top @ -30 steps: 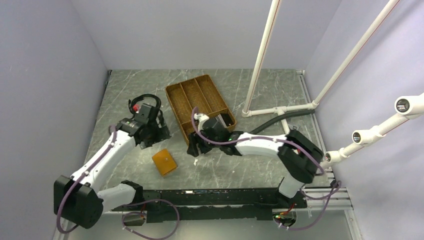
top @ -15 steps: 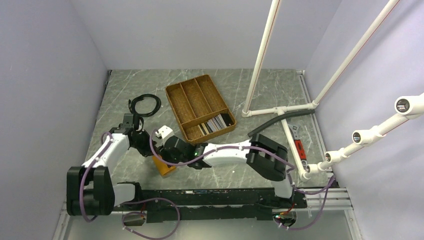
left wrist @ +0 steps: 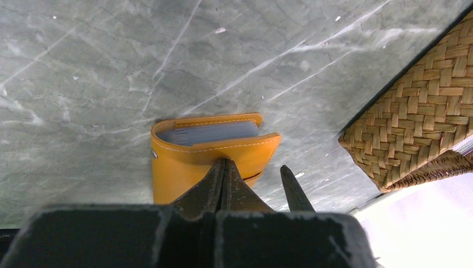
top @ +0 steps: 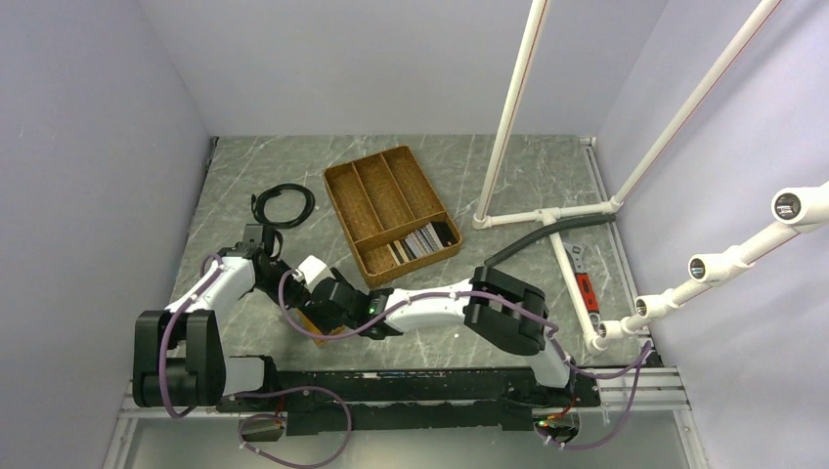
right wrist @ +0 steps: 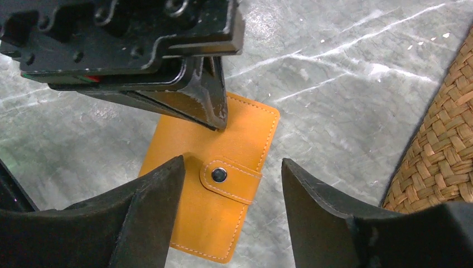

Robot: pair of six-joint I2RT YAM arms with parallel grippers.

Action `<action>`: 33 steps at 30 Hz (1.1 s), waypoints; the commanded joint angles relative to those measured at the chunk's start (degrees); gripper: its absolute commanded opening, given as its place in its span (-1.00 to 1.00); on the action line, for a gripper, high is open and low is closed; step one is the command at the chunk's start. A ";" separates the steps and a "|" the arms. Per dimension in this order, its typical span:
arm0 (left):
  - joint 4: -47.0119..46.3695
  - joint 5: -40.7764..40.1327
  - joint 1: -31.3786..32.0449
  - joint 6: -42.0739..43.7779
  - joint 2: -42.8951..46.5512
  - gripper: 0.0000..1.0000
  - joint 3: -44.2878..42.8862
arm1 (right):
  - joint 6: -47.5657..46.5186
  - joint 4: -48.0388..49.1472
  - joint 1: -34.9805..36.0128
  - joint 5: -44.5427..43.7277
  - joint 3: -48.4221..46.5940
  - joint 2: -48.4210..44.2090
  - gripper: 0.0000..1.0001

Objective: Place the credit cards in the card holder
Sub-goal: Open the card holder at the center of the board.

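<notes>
The card holder [right wrist: 223, 184], an orange leather wallet with a dark snap [right wrist: 219, 175], lies closed on the marble table. Pale lining shows at its far edge [left wrist: 209, 133] in the left wrist view. My left gripper [left wrist: 224, 163] is shut with nothing between its fingers, and its tips rest on the holder's cover [right wrist: 220, 124]. My right gripper [right wrist: 231, 167] hangs open just above the holder. One of its fingers is over the cover and the other over bare table beside the strap. The credit cards [top: 422, 239] lie in the near compartment of the wicker tray [top: 386, 186].
The wicker tray's corner [left wrist: 424, 128] is close to the right of the holder. A coiled black cable [top: 283, 205] lies at the back left. White pipes [top: 547, 213] and a red and black tool [top: 584, 288] are on the right side.
Both arms moved in to the card holder. The left gripper came down and shut; the right gripper came from the tray's near corner and now hangs over the holder.
</notes>
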State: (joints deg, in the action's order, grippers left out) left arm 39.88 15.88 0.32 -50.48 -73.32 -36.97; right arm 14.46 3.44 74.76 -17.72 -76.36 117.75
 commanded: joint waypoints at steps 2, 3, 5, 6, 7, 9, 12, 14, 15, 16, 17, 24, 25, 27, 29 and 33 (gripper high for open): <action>0.74 -3.93 -0.14 -0.21 -2.62 -1.00 1.21 | 0.76 -1.51 0.82 -3.80 -2.35 2.41 0.24; 0.92 -4.08 -0.14 -0.09 -2.81 -1.00 1.08 | 1.65 -2.58 0.82 -5.24 -2.91 2.81 0.12; 1.36 -4.89 -0.14 0.09 -2.90 -1.00 0.79 | 3.19 -3.17 0.82 -8.41 -3.26 3.06 -0.26; 1.54 -5.38 -0.14 0.05 -2.82 -1.00 0.76 | 4.27 -4.59 0.70 -9.69 -3.16 2.81 -0.51; 1.66 -5.88 -0.14 -0.11 -2.78 -1.00 0.84 | 5.44 -4.89 0.61 -10.64 -2.85 2.46 -0.70; 1.90 -7.21 -0.14 -0.28 -2.62 -1.00 0.85 | 8.13 -3.97 0.08 -10.47 -1.42 0.57 -0.86; 2.71 -9.20 -0.14 -0.50 -3.02 -1.00 0.43 | 12.56 -1.31 -0.67 -9.30 1.86 -2.44 -1.00; 2.83 -9.97 -0.14 -0.41 -3.21 -1.00 0.33 | 15.85 -0.20 -1.28 -8.24 3.90 -4.31 -1.00; 2.76 -10.37 -0.14 -0.41 -3.23 -1.00 0.39 | 17.86 1.54 -2.05 -5.84 5.60 -5.35 -1.00; 2.58 -10.62 -0.14 -0.41 -3.23 -1.00 0.42 | 20.93 3.53 -3.01 -3.10 7.68 -6.39 -1.00; 2.39 -10.68 -0.14 -0.27 -3.23 -1.00 0.43 | 22.58 5.10 -3.91 -1.34 9.41 -7.21 -1.00; -0.40 -6.24 -0.03 3.78 -2.33 -1.00 -0.49 | 12.56 2.64 -4.67 3.38 6.65 -6.03 -1.00; -0.56 -5.87 0.09 4.19 -1.53 -1.00 -0.67 | 12.05 2.04 -4.89 3.40 6.74 -5.89 -1.00; -0.72 -4.83 0.16 4.93 -0.04 -1.00 -1.03 | 11.45 1.23 -5.14 3.32 7.57 -6.10 -1.00; -1.72 -2.70 0.40 6.09 1.56 -0.91 -0.96 | 11.82 2.30 -5.15 3.70 9.69 -7.52 -1.00; -2.13 -2.43 2.08 6.79 6.61 -0.16 -0.89 | 12.42 3.24 -5.15 4.30 12.26 -10.12 -1.00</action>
State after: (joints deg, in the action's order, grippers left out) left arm 39.64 14.94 0.97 -45.93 -71.92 -37.82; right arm 27.53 6.61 69.56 -14.92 -66.08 111.57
